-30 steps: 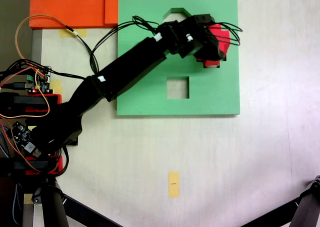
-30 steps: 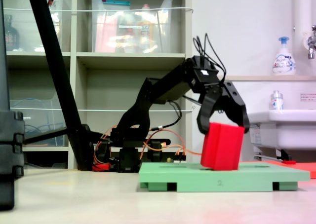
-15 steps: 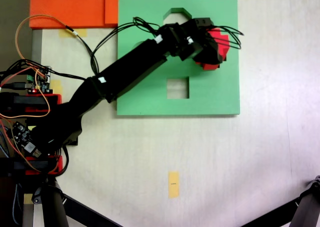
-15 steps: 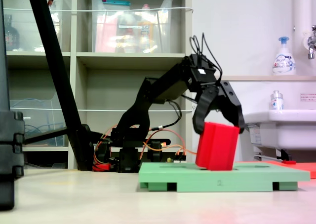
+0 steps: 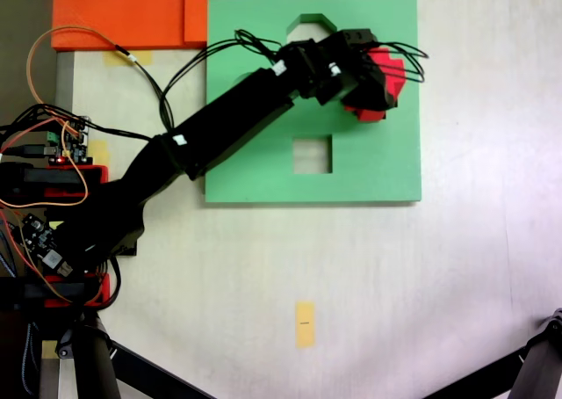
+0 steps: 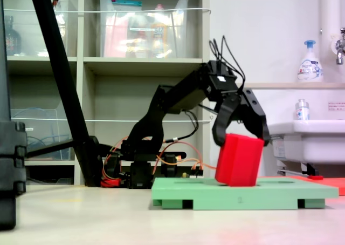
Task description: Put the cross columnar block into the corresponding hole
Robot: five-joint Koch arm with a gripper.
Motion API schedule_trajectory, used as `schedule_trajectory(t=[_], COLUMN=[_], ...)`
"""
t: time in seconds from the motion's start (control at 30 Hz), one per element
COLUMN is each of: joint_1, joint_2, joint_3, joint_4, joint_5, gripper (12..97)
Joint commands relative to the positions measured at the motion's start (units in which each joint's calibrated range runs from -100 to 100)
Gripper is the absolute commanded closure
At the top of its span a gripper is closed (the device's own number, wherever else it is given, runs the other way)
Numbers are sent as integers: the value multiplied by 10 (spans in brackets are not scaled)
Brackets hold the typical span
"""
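On the far right part of the green foam board (image 5: 369, 166), seen from above, the gripper (image 6: 241, 140) straddles the top of the cross columnar block (image 6: 239, 160) with its jaws spread down either side, clasping it. The block leans in the side view, its lower end on or just into the board, probably so the plus-shaped foot can be worked into the corresponding hole beneath it, though arm and block hide that cutout. The square cutout (image 5: 312, 154) and octagonal cutout (image 5: 309, 20) lie open nearby.
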State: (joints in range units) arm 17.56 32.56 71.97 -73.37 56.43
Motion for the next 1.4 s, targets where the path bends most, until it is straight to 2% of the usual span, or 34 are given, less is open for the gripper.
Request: schedule_trajectory(t=[0.0, 0.6, 1.07, 1.37], joint_1=[5, 8, 8, 10], joint_2=[-11, 12, 49, 67], joint_3=[27, 26, 25, 26], joint_4=[51, 44, -52, -58], joint_5=[-10, -13, 67, 67], gripper=[593, 600, 600, 601])
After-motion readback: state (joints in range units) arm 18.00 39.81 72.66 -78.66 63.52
